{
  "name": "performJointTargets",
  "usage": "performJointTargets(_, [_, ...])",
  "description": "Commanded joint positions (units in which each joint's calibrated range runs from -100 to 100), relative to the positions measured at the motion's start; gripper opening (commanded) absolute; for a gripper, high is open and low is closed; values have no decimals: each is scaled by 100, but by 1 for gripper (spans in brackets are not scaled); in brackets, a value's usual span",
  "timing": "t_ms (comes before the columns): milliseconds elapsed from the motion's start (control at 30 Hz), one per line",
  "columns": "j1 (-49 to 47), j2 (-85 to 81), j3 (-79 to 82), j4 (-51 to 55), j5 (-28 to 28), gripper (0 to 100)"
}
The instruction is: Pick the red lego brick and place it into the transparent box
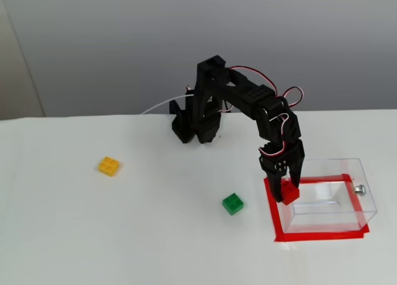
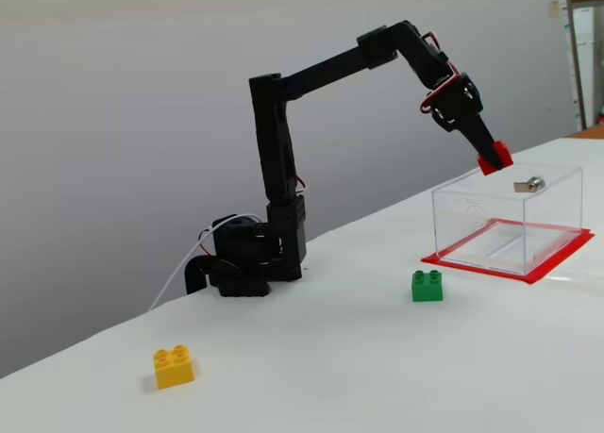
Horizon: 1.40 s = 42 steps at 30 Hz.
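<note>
Over the smooth white worktop (image 1: 93,235) and the thin-walled clear transparent box (image 2: 557,211), we see our claw (image 1: 287,184) pinched shut on the small, glossy red lego brick (image 2: 494,157) above the box's near rim, so we should carry it inward past the wall before letting go.

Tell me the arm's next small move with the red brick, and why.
Probably carry it a little further over the transparent box, then open. The hand holds the red lego brick above the box's near rim, seemingly at its edge rather than over the middle.
</note>
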<state>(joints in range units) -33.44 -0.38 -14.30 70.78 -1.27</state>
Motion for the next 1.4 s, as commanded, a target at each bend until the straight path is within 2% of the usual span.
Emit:
performJointTargets(0, [-364, 204, -559, -46, 17, 3])
performJointTargets(667, [-2050, 1307, -1735, -46, 17, 4])
performJointTargets(1167, [-2079, 1442, -1744, -63, -24, 4])
performJointTargets(1233, [-2079, 1442, -1699, -142, -24, 8])
performJointTargets(1367, [-2109, 1442, -1662, -168, 7, 30])
